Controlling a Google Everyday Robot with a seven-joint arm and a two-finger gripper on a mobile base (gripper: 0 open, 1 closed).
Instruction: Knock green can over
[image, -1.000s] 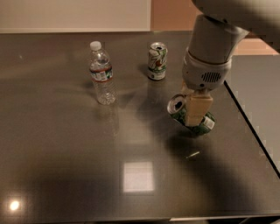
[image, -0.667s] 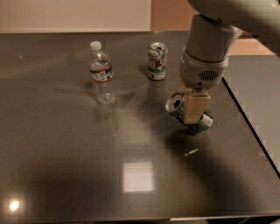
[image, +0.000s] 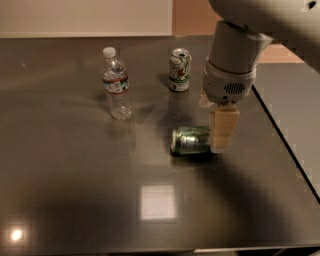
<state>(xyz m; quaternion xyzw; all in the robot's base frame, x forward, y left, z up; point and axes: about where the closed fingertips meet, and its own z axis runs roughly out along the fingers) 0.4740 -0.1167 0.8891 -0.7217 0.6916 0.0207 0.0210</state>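
The green can (image: 191, 140) lies on its side on the dark table (image: 75, 190), right of centre. Its silver end faces left and its dark green body points right. My gripper (image: 221, 142) hangs down from the big grey-white wrist (image: 230, 75) at the can's right end. The gripper touches or nearly touches the can and hides that end.
A clear water bottle (image: 116, 84) with a white cap stands upright at the back left. A mostly white can with green and red marks (image: 179, 69) stands upright behind the green can. The table's right edge (image: 287, 142) runs diagonally close to my arm. A bright light reflection (image: 157, 201) lies on the near table top.
The green can was held tilted in the gripper. It has come out to the left and toward the camera and now lies flat on its side. The arm has barely shifted.
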